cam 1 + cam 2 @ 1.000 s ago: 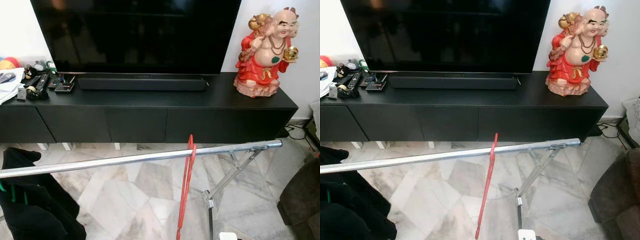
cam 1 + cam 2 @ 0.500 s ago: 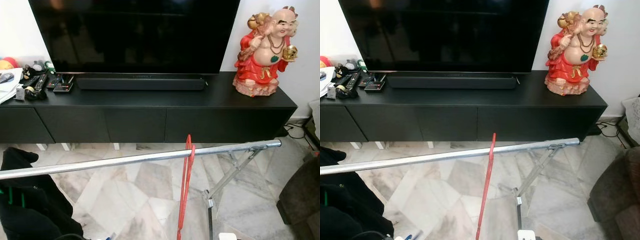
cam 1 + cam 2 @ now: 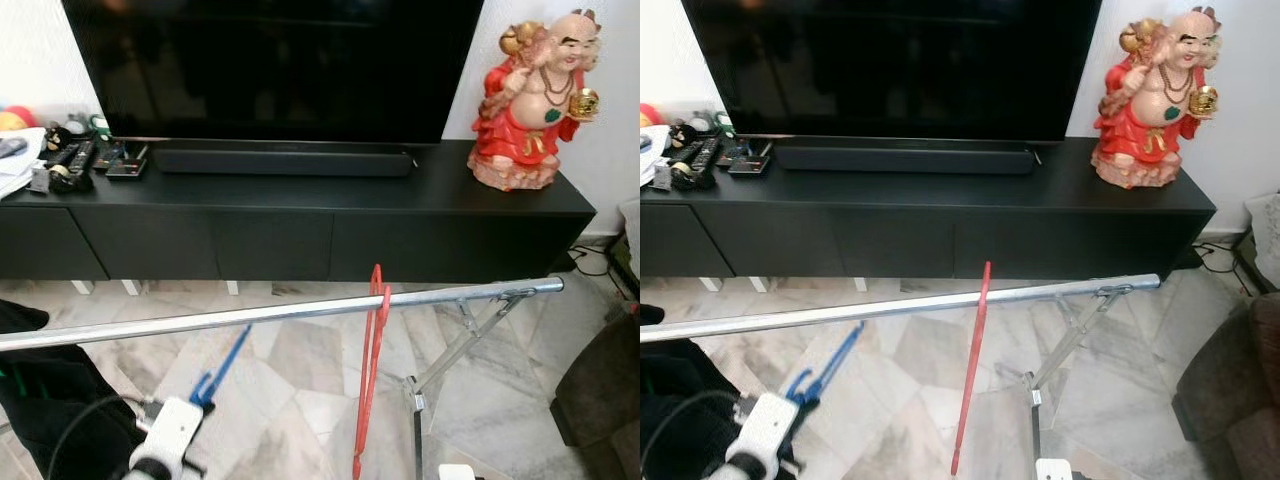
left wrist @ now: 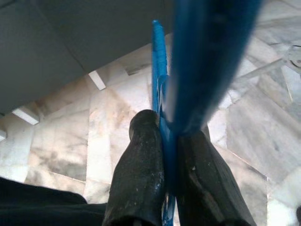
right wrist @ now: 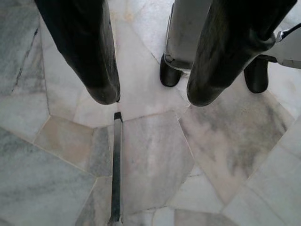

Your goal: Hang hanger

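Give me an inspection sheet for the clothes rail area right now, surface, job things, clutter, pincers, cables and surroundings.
Surface: marble floor, bare under the rail.
Job's things: blue hanger held below the metal rail, not yet hung; red hanger hooked on the rail.
Clutter: remotes and small items on the TV cabinet; black garment on the rail's left.
Pincers: left pincer shut on the blue hanger; right pincer open above the floor.
Cables: black cord by the wall.
Surroundings: television, soundbar, red figurine.

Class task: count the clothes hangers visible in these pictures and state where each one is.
2. A red hanger hangs on the metal rail. A blue hanger is clamped in the left tool, below the rail. The black garment may hide another.
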Available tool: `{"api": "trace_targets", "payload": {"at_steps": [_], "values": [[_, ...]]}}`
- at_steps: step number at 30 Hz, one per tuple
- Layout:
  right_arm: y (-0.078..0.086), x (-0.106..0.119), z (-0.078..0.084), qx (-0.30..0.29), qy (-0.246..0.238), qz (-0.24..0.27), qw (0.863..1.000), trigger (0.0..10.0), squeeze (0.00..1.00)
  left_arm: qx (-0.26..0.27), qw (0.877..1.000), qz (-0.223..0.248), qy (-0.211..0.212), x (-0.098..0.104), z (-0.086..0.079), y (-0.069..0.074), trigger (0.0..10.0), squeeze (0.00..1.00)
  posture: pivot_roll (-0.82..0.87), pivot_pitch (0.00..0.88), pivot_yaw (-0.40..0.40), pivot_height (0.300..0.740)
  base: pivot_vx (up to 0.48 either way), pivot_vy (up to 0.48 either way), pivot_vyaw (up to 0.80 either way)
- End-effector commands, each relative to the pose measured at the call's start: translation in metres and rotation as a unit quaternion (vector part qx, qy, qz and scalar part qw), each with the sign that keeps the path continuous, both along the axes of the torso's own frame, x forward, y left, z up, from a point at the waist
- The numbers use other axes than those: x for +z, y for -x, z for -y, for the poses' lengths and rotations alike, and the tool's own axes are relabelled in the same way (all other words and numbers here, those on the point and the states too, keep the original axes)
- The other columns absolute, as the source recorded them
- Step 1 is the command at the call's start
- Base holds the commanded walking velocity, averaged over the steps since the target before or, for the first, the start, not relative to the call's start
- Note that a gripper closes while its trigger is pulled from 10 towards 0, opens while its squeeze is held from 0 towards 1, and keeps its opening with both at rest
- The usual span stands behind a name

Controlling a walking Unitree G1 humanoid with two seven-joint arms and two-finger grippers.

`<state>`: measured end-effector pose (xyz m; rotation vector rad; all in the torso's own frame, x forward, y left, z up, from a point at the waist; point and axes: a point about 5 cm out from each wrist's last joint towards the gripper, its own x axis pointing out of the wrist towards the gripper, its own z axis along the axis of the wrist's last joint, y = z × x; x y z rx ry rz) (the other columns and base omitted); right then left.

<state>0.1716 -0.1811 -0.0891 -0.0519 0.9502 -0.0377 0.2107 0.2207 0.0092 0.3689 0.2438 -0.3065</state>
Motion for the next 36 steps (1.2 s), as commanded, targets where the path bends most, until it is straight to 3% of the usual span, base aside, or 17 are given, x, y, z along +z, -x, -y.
{"api": "trace_targets", "payload": {"at_steps": [1, 5, 13, 36], "values": [[0.004, -0.002, -0.001, 0.002, 0.001, -0.009, 1.000, 10.0, 0.00, -0.016, 1.000, 0.010, 0.003, 0.009, 0.000, -0.003, 10.0, 0.00, 0.06, 0.070, -0.032, 0.740, 0.000, 0.000, 0.00], [0.003, -0.002, -0.001, 0.011, 0.005, -0.008, 1.000, 10.0, 0.00, -0.015, 0.998, 0.059, 0.015, 0.035, -0.002, -0.017, 10.0, 0.00, 0.06, 0.068, -0.035, 0.740, 0.000, 0.000, 0.00], [0.004, -0.001, 0.002, 0.002, 0.007, -0.007, 1.000, 10.0, 0.00, -0.007, 0.993, 0.092, 0.067, 0.065, 0.003, -0.036, 10.0, 0.00, 0.05, 0.066, -0.038, 0.740, 0.000, 0.000, 0.00], [0.004, -0.002, 0.003, 0.004, 0.010, -0.009, 1.000, 10.0, 0.00, -0.019, 0.993, 0.107, 0.054, 0.084, 0.000, -0.041, 10.0, 0.00, 0.05, 0.074, -0.046, 0.740, 0.000, 0.000, 0.00]]}}
